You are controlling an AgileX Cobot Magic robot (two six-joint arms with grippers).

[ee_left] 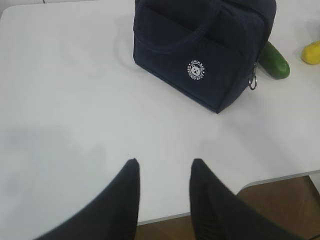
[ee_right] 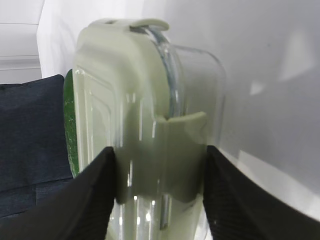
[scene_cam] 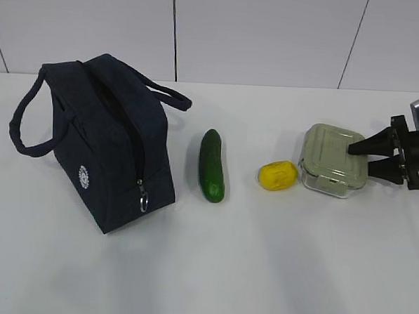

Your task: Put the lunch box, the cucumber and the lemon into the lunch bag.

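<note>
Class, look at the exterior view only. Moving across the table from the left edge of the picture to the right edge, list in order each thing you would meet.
lunch bag → cucumber → lemon → lunch box → right gripper, its fingers at the box's right end.

Flat matte white table (scene_cam: pixel 316 275), fills most of ext. view; faint soft shadows, light even and diffuse. Behind it, pale grey panelled wall (scene_cam: pixel 272 34) w/ thin dark vertical seams. Left wrist view: table's rounded near edge, brown wood-look floor (ee_left: pixel 280 210) below at bottom right.
</note>
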